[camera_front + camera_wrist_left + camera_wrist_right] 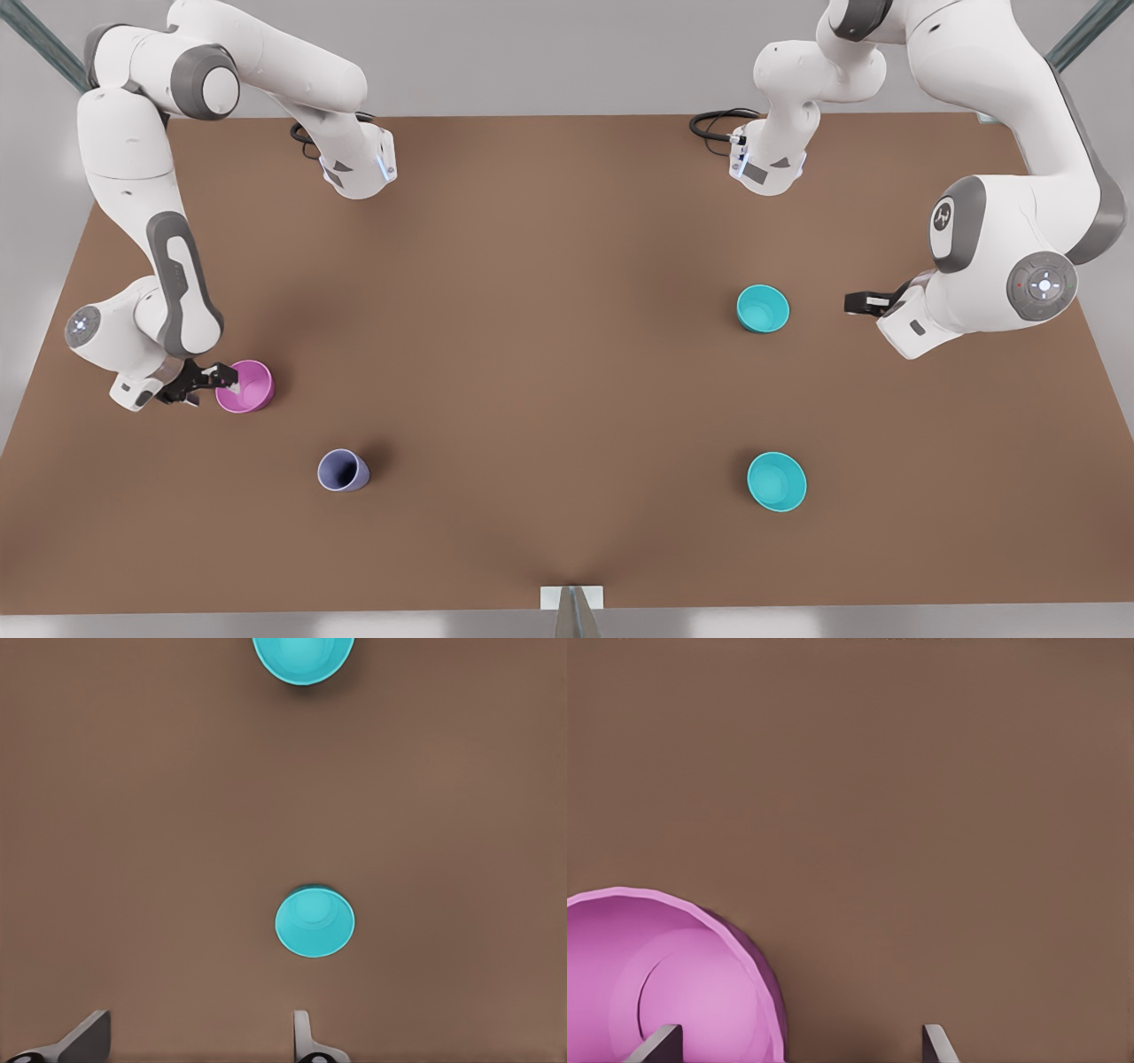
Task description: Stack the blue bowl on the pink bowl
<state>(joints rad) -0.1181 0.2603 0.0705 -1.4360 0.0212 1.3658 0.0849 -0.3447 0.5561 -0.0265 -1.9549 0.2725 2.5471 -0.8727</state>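
Smooth round plastic bowls on matte brown worktop (567,354).
Right gripper (221,379) spread at magenta-pink bowl (245,386) rim; left gripper (855,303) spread near teal bowl (762,308).

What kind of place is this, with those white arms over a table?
Likely a simulated robot test bench: a bare brown table, two white arms, and plastic dishes such as a pink bowl and purple-grey cup.
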